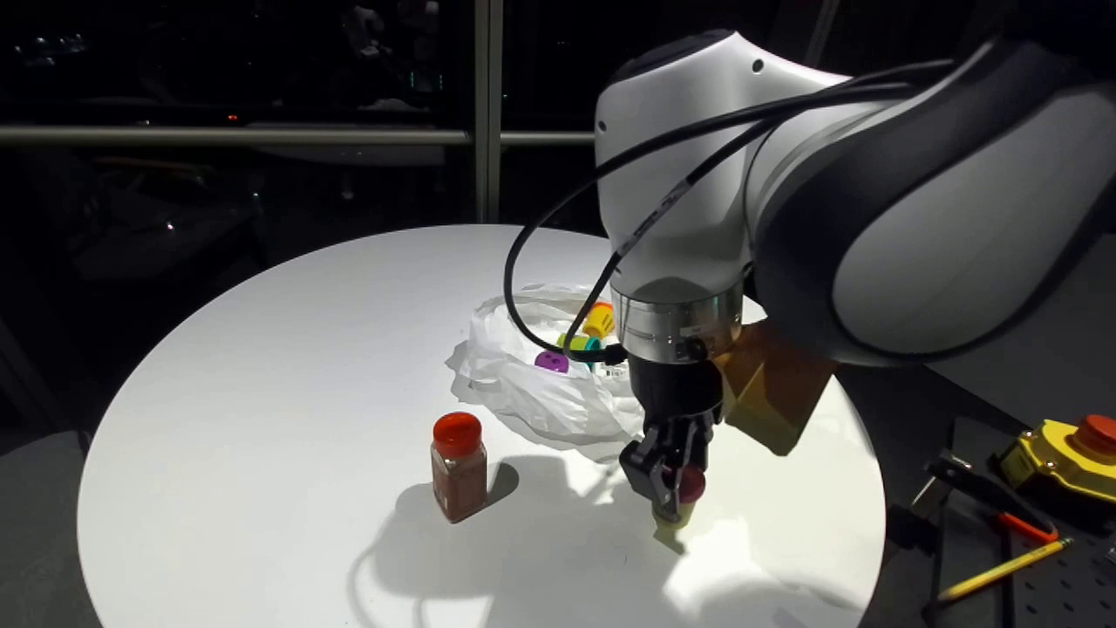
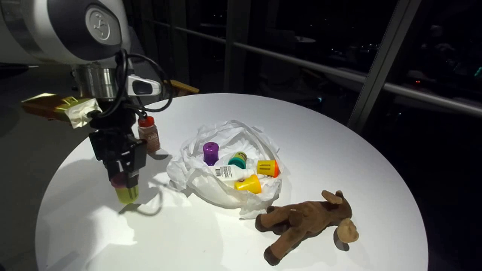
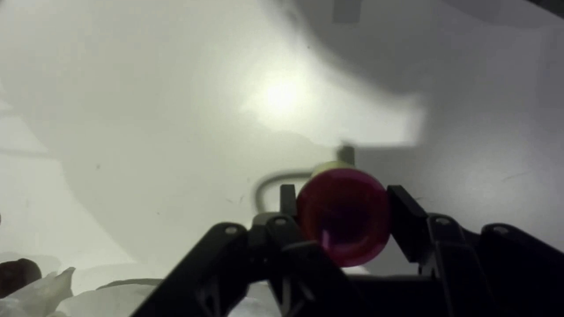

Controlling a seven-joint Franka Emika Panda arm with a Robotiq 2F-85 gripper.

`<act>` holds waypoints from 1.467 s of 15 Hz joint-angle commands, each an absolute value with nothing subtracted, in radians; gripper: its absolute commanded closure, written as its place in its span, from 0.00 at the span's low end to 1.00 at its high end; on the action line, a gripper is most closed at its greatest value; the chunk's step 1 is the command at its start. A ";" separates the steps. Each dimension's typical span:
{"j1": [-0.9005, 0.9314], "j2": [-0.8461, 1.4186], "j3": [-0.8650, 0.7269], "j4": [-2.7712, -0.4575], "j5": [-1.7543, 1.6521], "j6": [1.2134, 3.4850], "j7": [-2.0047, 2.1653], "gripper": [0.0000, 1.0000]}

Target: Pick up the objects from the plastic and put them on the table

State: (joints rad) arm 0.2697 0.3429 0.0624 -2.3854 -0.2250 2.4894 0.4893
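My gripper (image 1: 670, 501) is shut on a yellow tub with a dark red lid (image 2: 128, 194), low over the white table (image 1: 261, 392). The tub looks slightly tilted; I cannot tell if its base touches the table. In the wrist view its lid (image 3: 343, 215) sits between the two fingers and hides most of its body. A white plastic bag (image 2: 211, 192) lies open on the table. In it are a purple shaker (image 2: 211, 153), a teal-lidded tub (image 2: 238, 161), a white bottle (image 2: 230, 172), an orange-lidded yellow tub (image 2: 266, 168) and another yellow tub (image 2: 248, 184).
A red-lidded spice jar (image 1: 459, 478) stands on the table, behind the gripper in an exterior view (image 2: 149, 138). A brown plush toy (image 2: 307, 218) lies beside the bag. A yellow box with a red button (image 1: 1068, 458) and a pencil (image 1: 1003, 571) lie off the table.
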 commanded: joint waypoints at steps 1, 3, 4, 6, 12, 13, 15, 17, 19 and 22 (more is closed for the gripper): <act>0.299 0.361 0.074 -2.391 -0.221 2.631 0.486 0.72; 0.311 0.371 0.074 -2.393 -0.210 2.707 0.476 0.72; 0.315 0.370 0.074 -2.398 -0.202 2.727 0.468 0.55; 0.323 0.365 0.072 -2.408 -0.196 2.752 0.458 0.19; 0.339 0.241 0.022 -2.416 -0.212 2.747 0.523 0.00; 0.319 0.227 0.025 -2.398 -0.187 2.740 0.521 0.00; 0.282 0.219 0.023 -2.355 -0.140 2.735 0.513 0.00; 0.251 0.234 0.012 -2.304 -0.111 2.734 0.503 0.01; 0.225 0.268 0.001 -2.247 -0.100 2.729 0.490 0.00; 0.198 0.333 -0.018 -2.166 -0.102 2.723 0.481 0.00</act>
